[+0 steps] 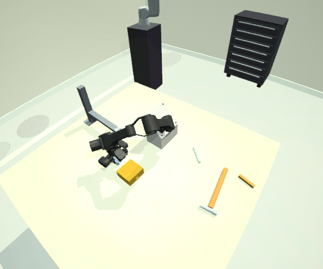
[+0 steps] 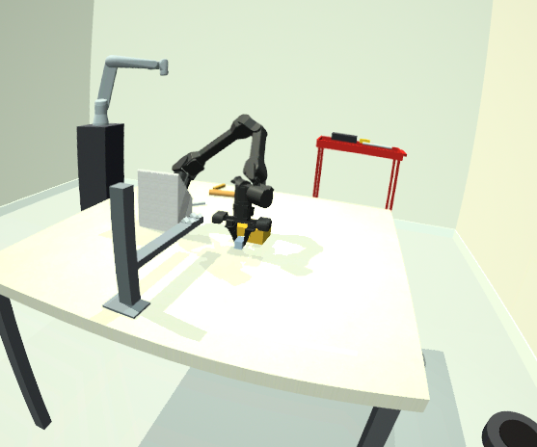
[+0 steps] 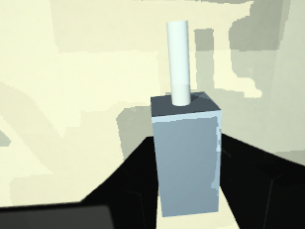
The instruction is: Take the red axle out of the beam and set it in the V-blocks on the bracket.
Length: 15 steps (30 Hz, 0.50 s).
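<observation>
- Looks like a workshop or lab
- Dark drawer cabinet (image 1: 256,50) on the floor
- Pedestal-mounted grey arm (image 1: 148,13) (image 2: 107,84)
- Orange-handled hammer (image 1: 218,188) on the table (image 1: 167,232) (image 2: 308,308)

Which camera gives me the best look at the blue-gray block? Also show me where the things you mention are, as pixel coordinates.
Wrist: the blue-gray block (image 1: 116,160) (image 2: 239,243) (image 3: 187,165) is large there, clearly between the fingers, white rod protruding. Exterior shows it small below them; top, only a partly hidden sliver.

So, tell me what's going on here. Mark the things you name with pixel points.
The black arm's gripper (image 1: 117,160) (image 2: 240,239) (image 3: 180,142) is shut on a blue-grey block (image 1: 116,160) (image 2: 239,243) (image 3: 188,168) with a pale rod (image 3: 179,58) sticking out, near the yellow block (image 1: 130,168) (image 2: 259,235). The grey bracket (image 1: 102,120) (image 2: 165,243) stands off to one side. I can't make out a red axle.
</observation>
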### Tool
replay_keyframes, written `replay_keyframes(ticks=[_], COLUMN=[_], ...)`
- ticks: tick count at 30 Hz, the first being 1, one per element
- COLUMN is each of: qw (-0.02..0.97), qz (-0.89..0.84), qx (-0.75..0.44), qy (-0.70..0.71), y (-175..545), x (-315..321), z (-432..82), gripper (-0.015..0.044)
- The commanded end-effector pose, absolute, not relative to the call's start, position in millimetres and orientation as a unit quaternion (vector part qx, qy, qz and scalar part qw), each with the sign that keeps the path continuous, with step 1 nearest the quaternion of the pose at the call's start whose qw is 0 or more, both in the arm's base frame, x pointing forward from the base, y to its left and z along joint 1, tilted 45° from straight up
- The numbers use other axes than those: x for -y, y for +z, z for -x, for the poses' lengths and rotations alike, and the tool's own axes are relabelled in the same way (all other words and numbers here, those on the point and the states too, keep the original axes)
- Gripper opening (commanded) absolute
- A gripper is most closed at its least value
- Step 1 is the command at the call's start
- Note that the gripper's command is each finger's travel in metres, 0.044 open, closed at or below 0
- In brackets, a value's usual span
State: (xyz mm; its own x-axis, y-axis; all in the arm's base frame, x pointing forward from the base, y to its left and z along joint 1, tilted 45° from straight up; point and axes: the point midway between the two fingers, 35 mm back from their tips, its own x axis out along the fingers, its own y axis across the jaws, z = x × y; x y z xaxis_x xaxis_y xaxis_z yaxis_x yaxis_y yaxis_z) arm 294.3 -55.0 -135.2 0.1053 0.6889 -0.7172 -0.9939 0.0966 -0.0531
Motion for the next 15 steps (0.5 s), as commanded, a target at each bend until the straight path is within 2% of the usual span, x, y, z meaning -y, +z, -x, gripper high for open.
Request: replay_keyframes(ticks=[1, 15], qw=[0.690, 0.690], qz=[0.278, 0.278], qx=[-0.272, -0.271], qy=[0.611, 0.611], y=[-131, -115], x=[50, 34], z=[-295, -298], gripper=[0.0000, 0.0000])
